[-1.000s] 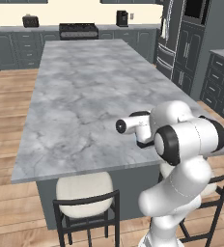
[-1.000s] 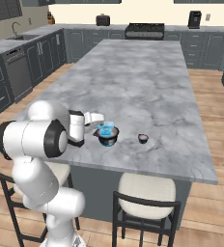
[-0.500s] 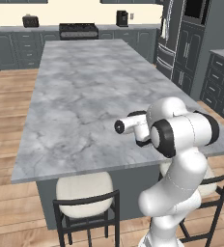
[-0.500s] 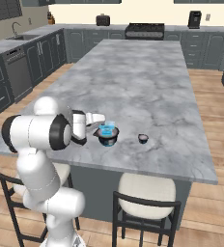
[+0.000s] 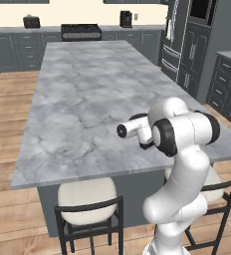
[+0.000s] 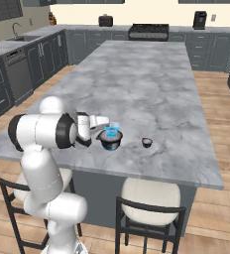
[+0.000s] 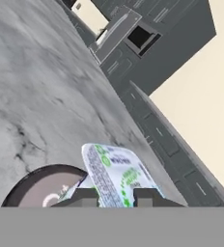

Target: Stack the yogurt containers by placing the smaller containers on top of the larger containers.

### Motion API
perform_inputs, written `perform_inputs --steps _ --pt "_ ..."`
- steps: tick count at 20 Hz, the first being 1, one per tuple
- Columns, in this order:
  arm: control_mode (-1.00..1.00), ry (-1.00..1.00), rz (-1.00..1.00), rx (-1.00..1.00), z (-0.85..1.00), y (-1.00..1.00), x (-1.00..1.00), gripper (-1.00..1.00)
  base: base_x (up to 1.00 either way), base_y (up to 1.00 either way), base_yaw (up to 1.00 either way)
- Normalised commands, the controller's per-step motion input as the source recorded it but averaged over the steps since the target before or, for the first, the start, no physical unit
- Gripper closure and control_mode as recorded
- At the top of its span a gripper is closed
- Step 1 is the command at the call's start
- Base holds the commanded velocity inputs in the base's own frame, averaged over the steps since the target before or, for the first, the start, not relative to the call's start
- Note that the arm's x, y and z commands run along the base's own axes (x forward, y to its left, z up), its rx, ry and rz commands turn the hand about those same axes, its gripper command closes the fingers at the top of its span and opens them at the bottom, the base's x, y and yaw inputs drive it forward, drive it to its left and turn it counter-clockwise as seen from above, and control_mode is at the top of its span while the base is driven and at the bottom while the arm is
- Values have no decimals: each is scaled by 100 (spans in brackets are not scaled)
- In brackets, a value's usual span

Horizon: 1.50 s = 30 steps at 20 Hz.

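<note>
Island counter (image 6: pixel 151 84): long grey marble-look slab w/ veining, flat, matte, rectangular; 2 pale-cushioned dark-frame stools (image 6: pixel 149 206) tucked at near edge.

Dark cup (image 6: pixel 110 141): round, squat, dark body, pale greyish top; stands on counter near the near edge, left of centre in right base view. In hand view its round grey top (image 7: pixel 49 185) sits low left.

Light-blue pack (image 6: pixel 111 132): small, boxy, white/light-blue w/ green print; in right base view it sits over the dark cup's top. In hand view the pack (image 7: pixel 115 173) is tilted, rising between the 2 finger tips (image 7: pixel 82 196), its lower part overlapping the cup's rim. Whether it rests on the cup or hangs just above: can't tell.

Tiny piece (image 6: pixel 146 142): dark-topped, round, alone on counter, right of the cup, clearly apart from it.

Gripper (image 7: pixel 115 198): tips set either side of the pack, clamped on it; hand reaches horiz. from left toward the cup.

Room: wide bare marble far of the cup and to its right; near edge of slab close in front of the cup. Dark cabinets (image 6: pixel 18 69) line far left wall.
</note>
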Motion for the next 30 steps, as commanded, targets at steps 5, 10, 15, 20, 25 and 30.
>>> perform_inputs --steps 5,10,15,20,25,30 --pt "-100 0 -1 0 0 0 3 -100 0 0 0" --pt "-100 0 -3 0 24 0 -9 -100 0 0 0" --pt "-100 3 -1 0 31 7 -28 -100 0 0 0" --pt "-100 7 0 2 52 3 -27 -100 0 0 0" --pt "-100 10 0 13 73 -1 -26 -100 0 0 0" --pt "-100 7 0 25 79 -36 -18 -100 0 0 0"
